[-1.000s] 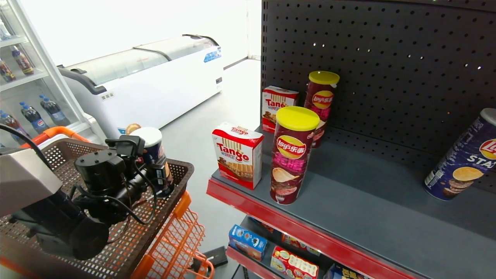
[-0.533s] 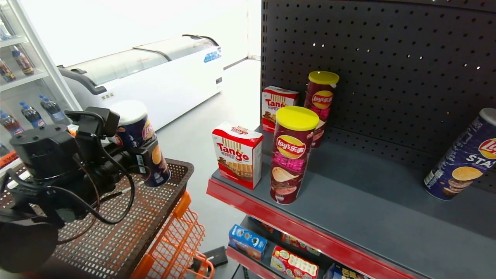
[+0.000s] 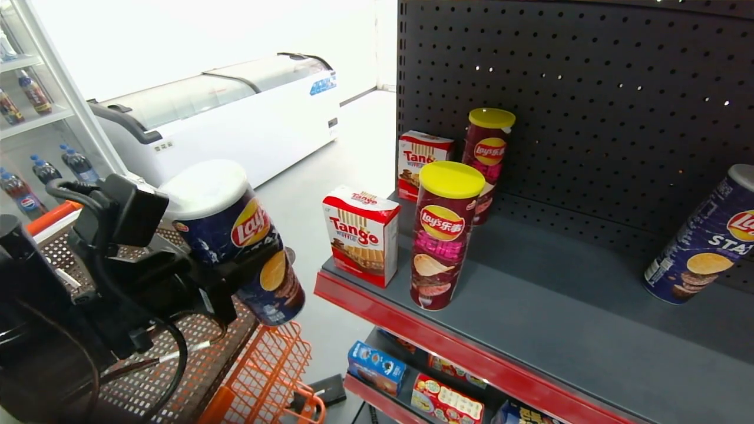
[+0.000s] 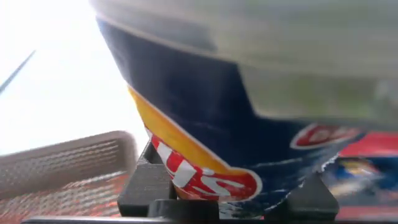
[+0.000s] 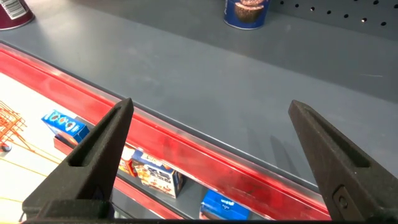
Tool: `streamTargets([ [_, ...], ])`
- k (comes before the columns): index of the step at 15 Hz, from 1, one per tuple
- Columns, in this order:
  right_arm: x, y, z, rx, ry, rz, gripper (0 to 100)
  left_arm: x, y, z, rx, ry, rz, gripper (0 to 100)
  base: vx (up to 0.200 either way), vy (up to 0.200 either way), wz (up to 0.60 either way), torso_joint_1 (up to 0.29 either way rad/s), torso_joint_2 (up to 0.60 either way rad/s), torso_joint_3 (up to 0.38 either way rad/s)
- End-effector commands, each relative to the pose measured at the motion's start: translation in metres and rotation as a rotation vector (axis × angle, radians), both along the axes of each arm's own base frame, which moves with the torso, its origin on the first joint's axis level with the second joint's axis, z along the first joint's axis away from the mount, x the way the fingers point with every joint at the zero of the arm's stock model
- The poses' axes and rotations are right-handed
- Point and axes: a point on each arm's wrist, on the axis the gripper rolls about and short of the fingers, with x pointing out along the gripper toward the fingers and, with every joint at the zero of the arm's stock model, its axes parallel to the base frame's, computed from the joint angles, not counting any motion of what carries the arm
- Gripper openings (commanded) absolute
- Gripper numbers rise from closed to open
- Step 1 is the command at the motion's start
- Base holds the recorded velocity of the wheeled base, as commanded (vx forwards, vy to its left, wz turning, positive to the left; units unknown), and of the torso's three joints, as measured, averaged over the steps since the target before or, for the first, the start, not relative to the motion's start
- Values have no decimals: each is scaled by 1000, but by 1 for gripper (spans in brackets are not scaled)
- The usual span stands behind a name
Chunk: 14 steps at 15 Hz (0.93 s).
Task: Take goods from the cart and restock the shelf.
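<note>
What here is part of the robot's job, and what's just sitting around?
Job: held blue chip can, orange cart, grey shelf.
Sitting around: white chest freezer, drinks cooler, snack boxes on the lower shelf.

blue chip cans [image 3: 235, 227]: 2, 1 at right edge of shelf [image 3: 559, 318]
maroon chip cans [image 3: 445, 235]: 2, yellow lids
wafer boxes [image 3: 360, 235]: 2, near shelf's left edge
snack boxes [image 3: 377, 366], lower tier: approx 4, some cut off
soda bottles [image 3: 79, 166]: approx 5
cart [image 3: 271, 371]: 1

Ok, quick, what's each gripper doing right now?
Left gripper: closed, holding the blue chip can.
Right gripper: open, holding nothing.
</note>
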Motion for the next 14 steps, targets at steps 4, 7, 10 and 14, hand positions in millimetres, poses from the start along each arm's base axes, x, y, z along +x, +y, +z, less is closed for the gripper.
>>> streamTargets([
  [4,0,0,0,-1,1,0,100,-26,3,0,-24,-9,-145,0,0,0,0,0,0,0],
  [7,0,0,0,-1,1,0,100,-26,-2,-1,-26,2,-183,0,0,0,0,0,0,0],
  [10,0,0,0,-1,1,0,100,-22,-8,-6,-16,26,-293,0,0,0,0,0,0,0],
  [14,0,0,0,-2,1,0,100,-24,-14,-2,-18,16,-415,0,0,0,0,0,0,0],
])
